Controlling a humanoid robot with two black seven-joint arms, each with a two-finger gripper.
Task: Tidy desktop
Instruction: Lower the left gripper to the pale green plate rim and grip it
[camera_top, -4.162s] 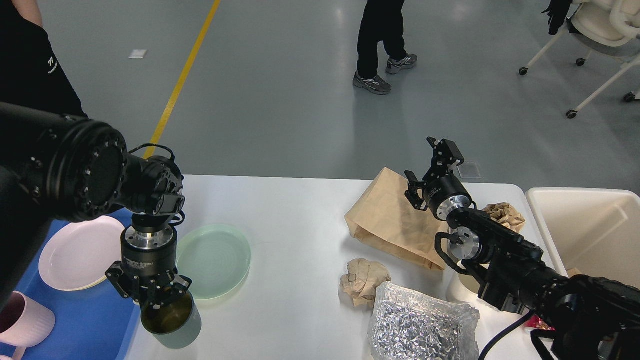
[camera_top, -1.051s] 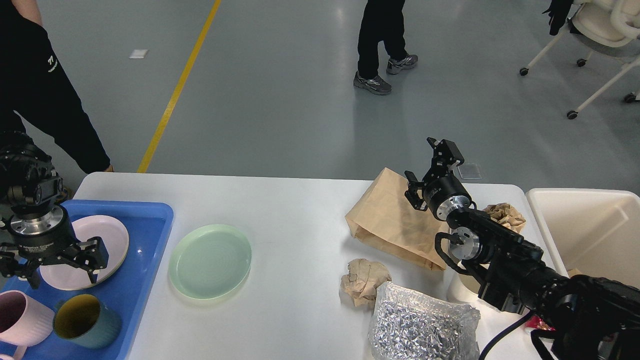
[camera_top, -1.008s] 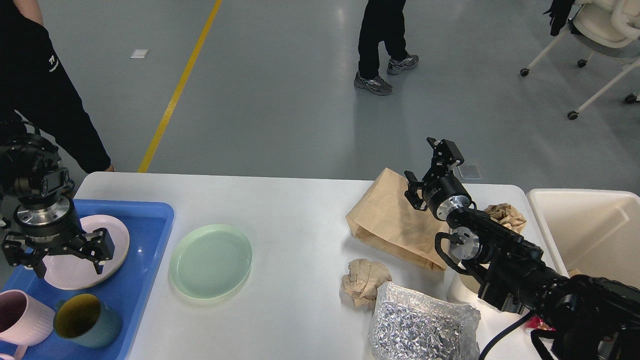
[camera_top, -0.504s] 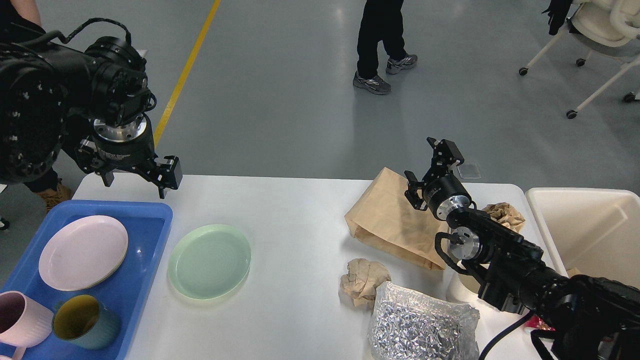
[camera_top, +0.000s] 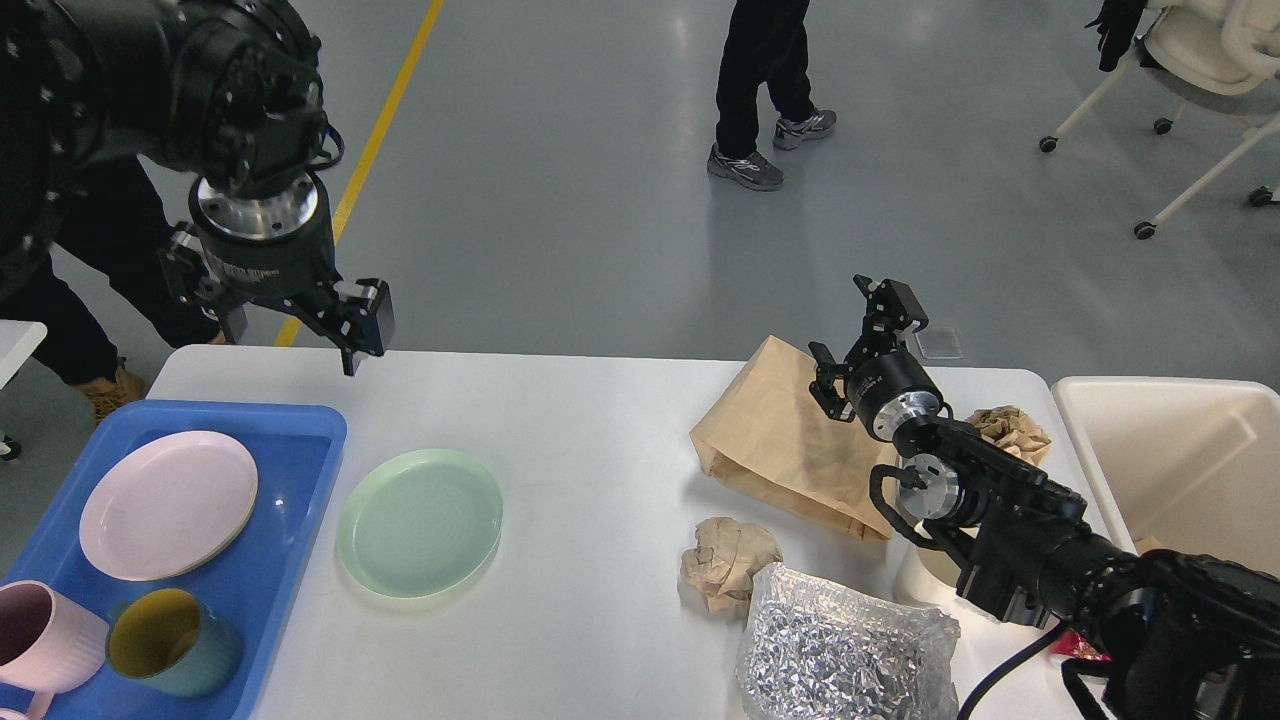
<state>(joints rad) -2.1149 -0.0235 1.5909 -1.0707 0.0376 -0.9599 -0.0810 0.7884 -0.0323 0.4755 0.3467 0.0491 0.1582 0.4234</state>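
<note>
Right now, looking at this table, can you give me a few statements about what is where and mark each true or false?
1. The round pale green plate lies on the white desktop, outside the blue plastic tray. True.
2. The left fingers grip a cup. False: they are open and empty above the table.
3. The teal cup with a yellow inside stands in the tray. True.
4. The flat brown paper bag sits inside the cream-white bin. False: it lies on the desktop.

Your left gripper (camera_top: 290, 325) hangs raised, fingers spread wide and empty, pointing down. Your right gripper (camera_top: 860, 325) reaches forward at mid-height, its fingers apparently parted, holding nothing.
</note>
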